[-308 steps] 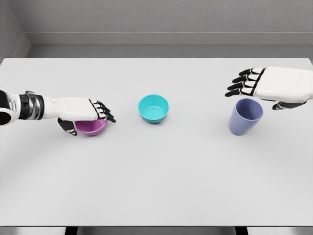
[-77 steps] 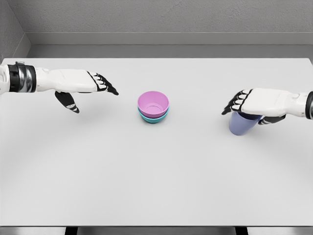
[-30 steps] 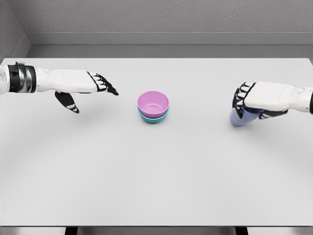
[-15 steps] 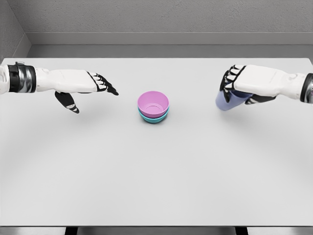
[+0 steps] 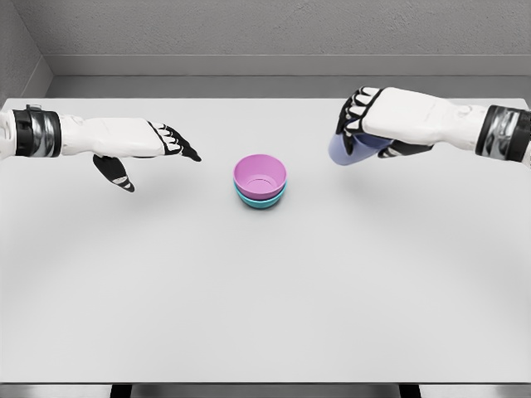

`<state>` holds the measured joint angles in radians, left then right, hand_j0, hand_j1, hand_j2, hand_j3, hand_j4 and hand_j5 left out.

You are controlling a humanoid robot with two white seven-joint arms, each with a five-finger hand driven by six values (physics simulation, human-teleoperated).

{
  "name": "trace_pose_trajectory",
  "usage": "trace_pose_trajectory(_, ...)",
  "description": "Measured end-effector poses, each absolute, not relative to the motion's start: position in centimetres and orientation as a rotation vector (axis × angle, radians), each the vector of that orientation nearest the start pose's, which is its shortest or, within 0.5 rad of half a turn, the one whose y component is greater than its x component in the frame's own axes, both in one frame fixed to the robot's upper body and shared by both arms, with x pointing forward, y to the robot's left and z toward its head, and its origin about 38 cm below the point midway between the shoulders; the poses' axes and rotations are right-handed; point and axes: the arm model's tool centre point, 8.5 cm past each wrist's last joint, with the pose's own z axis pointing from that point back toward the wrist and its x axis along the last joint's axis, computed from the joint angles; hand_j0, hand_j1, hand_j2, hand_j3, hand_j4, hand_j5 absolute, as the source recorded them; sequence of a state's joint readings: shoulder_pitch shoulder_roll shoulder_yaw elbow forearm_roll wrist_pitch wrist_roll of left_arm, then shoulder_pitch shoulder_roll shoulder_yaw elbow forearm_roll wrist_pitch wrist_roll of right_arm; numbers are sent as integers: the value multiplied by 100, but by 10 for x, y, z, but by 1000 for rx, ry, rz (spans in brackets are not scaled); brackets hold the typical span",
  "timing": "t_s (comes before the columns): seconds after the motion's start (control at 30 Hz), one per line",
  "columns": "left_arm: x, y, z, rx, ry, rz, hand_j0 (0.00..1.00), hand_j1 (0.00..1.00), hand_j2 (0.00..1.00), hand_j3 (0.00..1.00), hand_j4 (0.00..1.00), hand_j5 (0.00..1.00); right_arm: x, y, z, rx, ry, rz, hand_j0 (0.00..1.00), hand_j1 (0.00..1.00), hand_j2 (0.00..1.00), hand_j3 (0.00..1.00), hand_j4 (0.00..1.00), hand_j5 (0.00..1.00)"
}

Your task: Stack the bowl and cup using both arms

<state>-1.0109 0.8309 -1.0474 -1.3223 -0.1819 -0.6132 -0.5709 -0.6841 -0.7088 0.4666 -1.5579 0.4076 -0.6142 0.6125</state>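
Note:
A pink bowl (image 5: 260, 175) sits nested inside a teal bowl (image 5: 260, 200) at the middle of the white table (image 5: 265, 290). My right hand (image 5: 365, 124) is shut on a lavender cup (image 5: 348, 151), holding it tilted in the air to the upper right of the bowls. Most of the cup is hidden under the fingers. My left hand (image 5: 162, 141) hovers open to the left of the bowls, fingers stretched out and thumb hanging down.
A grey wall (image 5: 265, 33) runs behind the table's far edge. The table's near edge lies at the bottom of the view.
My right hand has lifted the lavender cup off the table and carried it left and up toward the bowls. The left hand and the stacked bowls have not moved.

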Motion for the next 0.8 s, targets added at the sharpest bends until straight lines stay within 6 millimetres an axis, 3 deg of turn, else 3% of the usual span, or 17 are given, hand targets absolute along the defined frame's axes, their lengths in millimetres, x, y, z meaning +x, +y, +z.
trace_pose_trajectory(0.33,465,275,240,239,-1314,-2226,100,100,100,100,100,100,442,-225,293,586,2100,-2712,41,41,41,41,41,41)
trace_pose_trajectory(0.8,465,275,240,240,-1314,-2225,100,100,100,100,100,100,432,-171,290,441,2035,-2646,41,41,41,41,41,41)
